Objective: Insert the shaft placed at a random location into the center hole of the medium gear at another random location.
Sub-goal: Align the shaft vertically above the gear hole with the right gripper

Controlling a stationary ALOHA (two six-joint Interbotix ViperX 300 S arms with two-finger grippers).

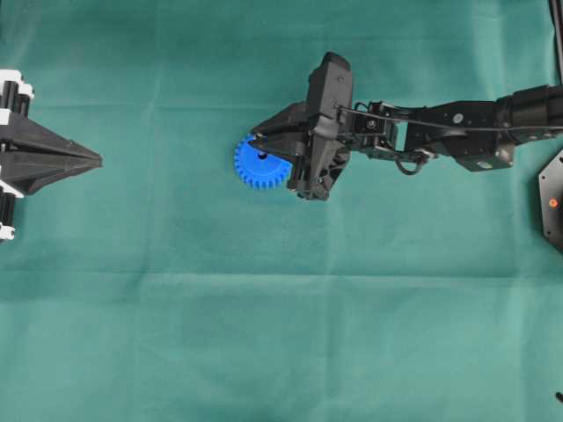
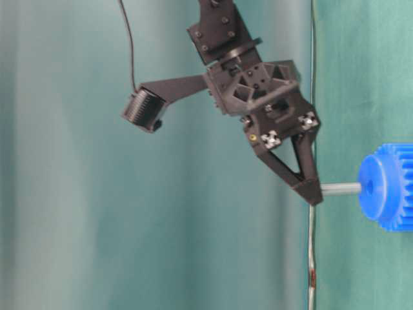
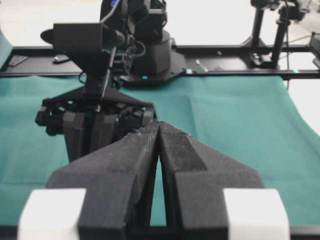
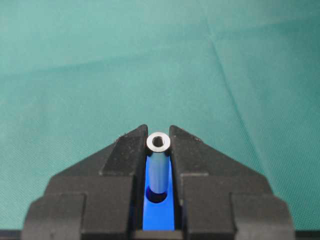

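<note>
The blue medium gear (image 1: 253, 169) lies flat on the green cloth. My right gripper (image 1: 266, 146) is above it, shut on the shaft (image 4: 159, 165), a silvery pin held upright between the fingertips. In the right wrist view the pin's lower end sits in the dark center hole (image 4: 159, 197) of the gear's hub (image 4: 160, 217). The table-level view shows the shaft (image 2: 341, 188) spanning from the right gripper (image 2: 313, 192) to the hub of the gear (image 2: 387, 187). My left gripper (image 1: 95, 160) is shut and empty at the left edge, far from the gear; it also shows in the left wrist view (image 3: 159, 127).
The right arm (image 1: 457, 132) reaches in from the right edge. A black mount (image 1: 552, 202) sits at the right edge. In the left wrist view the right arm's wrist (image 3: 95, 120) stands ahead of the left gripper, with the arm base (image 3: 150, 50) behind.
</note>
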